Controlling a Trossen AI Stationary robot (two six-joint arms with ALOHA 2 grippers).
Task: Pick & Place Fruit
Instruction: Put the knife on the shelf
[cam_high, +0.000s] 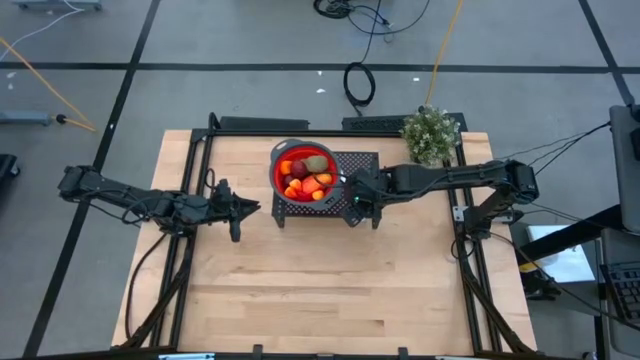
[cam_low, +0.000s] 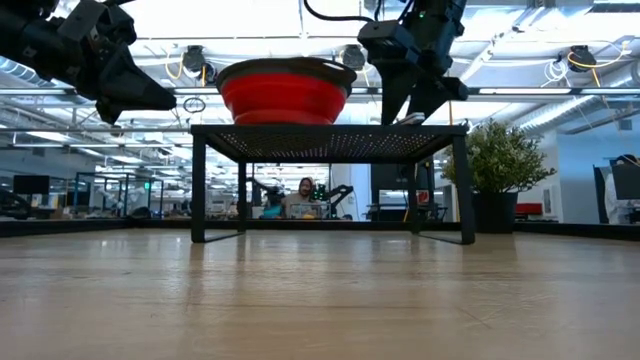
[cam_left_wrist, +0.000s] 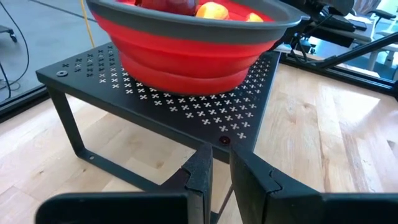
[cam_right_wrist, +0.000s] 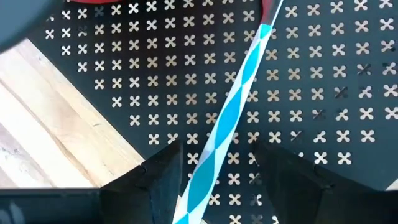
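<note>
The fruit (cam_high: 308, 176), orange, red and one brown-green piece, lies in a red bowl with a grey rim (cam_high: 279, 163). The bowl stands on a black perforated stand (cam_high: 362, 164). My right gripper (cam_right_wrist: 221, 167) hangs open over the stand's near right part, pointing steeply down. A thin blue-and-white patterned strip (cam_right_wrist: 239, 93) slants up over the stand plate and runs between its fingers, clear of both. My left gripper (cam_high: 238, 209) is shut and holds nothing. It hovers left of the stand at about bowl height, and its wrist view looks at the stand's corner (cam_left_wrist: 225, 140).
A potted plant (cam_high: 432, 135) stands at the table's far right, behind my right arm. Black frame rails (cam_high: 192, 200) run along the table's left and right sides. The bare wooden tabletop (cam_high: 320, 290) stretches in front of the stand. Beyond the table is a room with a person.
</note>
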